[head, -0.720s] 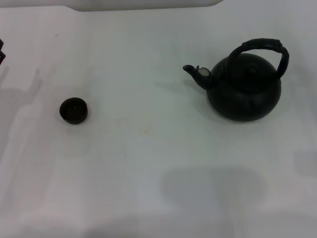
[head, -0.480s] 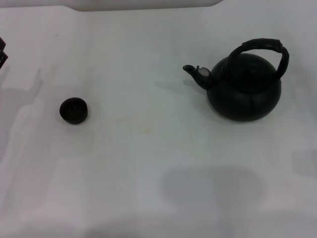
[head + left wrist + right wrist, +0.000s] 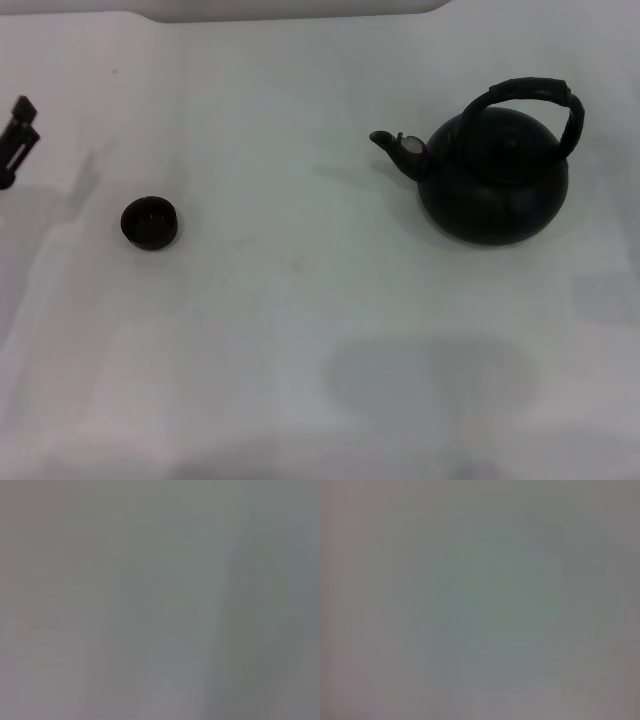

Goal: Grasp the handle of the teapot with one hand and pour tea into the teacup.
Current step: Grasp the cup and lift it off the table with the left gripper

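Nothing was done yet: the teapot (image 3: 493, 178) sat ungrasped, well apart from the teacup (image 3: 150, 222). The left gripper (image 3: 18, 140) was glimpsed at the table's edge, its opening impossible to tell; the right was unseen.

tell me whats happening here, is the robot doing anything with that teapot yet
Not yet. The teapot sits untouched on the white table, on the robot's right, its arched handle free and its spout aimed toward the teacup, which stands well apart on the left. Only the left gripper shows, at the table's left edge beyond the cup, holding nothing. The right gripper is out of view. No tea is being poured.
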